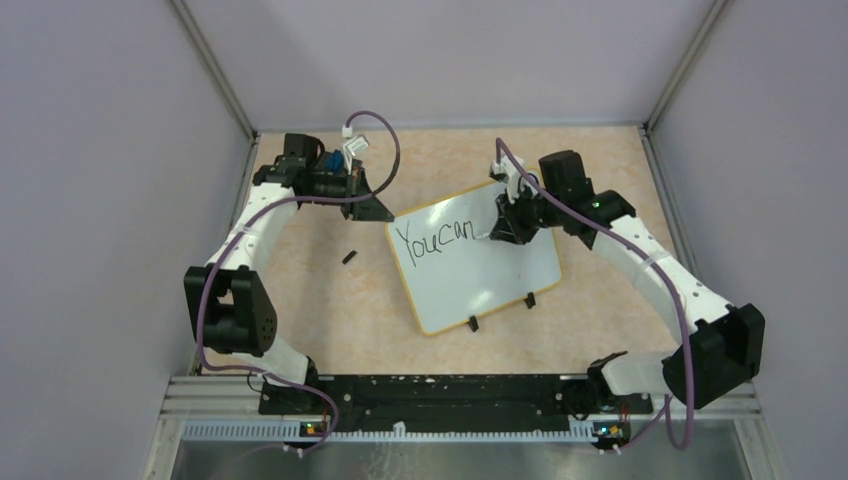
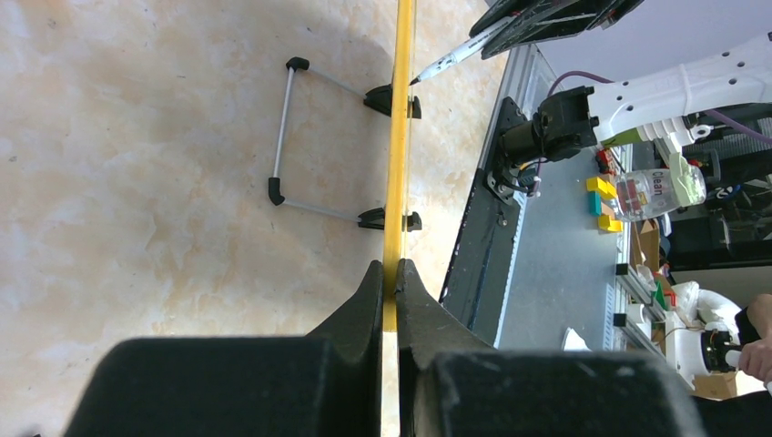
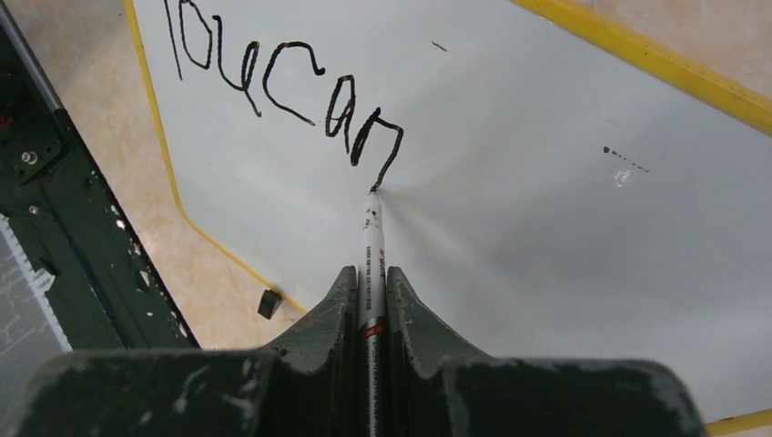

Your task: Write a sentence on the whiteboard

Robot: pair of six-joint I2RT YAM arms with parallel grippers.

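Whiteboard (image 1: 490,278) pinched edgewise in left hand (image 2: 389,267).

The left arm (image 1: 250,225) and right arm (image 1: 650,262) have white links, black joint housings and a purple cable (image 1: 203,320) each. The right gripper (image 3: 371,271) has scuffed black wedge fingers

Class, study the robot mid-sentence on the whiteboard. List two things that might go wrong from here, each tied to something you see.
1. The left gripper pinches only the thin yellow rim of the whiteboard; a slip might let the board shift and skew the sentence.
2. The marker in the right gripper touches the end of "can"; moving on without lifting would likely drag a stray line.
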